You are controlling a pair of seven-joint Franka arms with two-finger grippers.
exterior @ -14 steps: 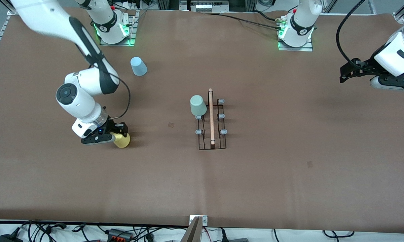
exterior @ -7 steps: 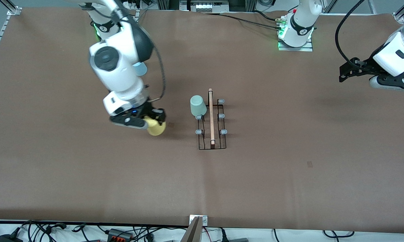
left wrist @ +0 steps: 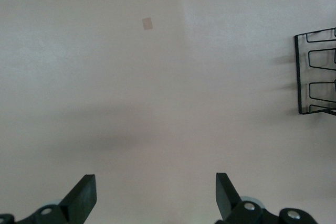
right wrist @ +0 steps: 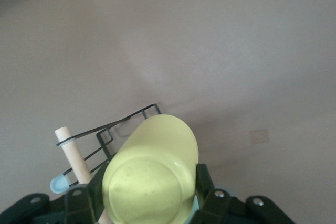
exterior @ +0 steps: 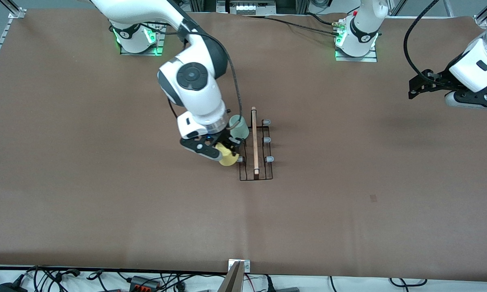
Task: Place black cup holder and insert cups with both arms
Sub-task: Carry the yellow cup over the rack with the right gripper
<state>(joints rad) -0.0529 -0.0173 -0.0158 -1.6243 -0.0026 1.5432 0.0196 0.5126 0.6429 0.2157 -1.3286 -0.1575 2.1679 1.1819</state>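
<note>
The black cup holder (exterior: 256, 162) stands mid-table with its wooden rod (exterior: 254, 142) on top; part of it shows in the left wrist view (left wrist: 315, 72) and the right wrist view (right wrist: 110, 135). A mint green cup (exterior: 239, 125) sits upside down on a peg at the holder's end nearest the bases. My right gripper (exterior: 223, 152) is shut on the yellow cup (exterior: 228, 159), held over a peg on the right arm's side; the cup shows in the lower middle of the right wrist view (right wrist: 152, 177). My left gripper (left wrist: 155, 195) is open and empty, waiting at the left arm's end (exterior: 419, 87). The light blue cup is hidden.
Arm bases (exterior: 138, 34) (exterior: 357, 38) stand along the table's edge farthest from the front camera. Cables (exterior: 105, 280) lie off the table's edge nearest the front camera. Bare brown mat (exterior: 348, 202) surrounds the holder.
My right arm has carried the yellow cup from the right arm's end of the table across to the holder. It now covers the light blue cup. The left arm has not moved.
</note>
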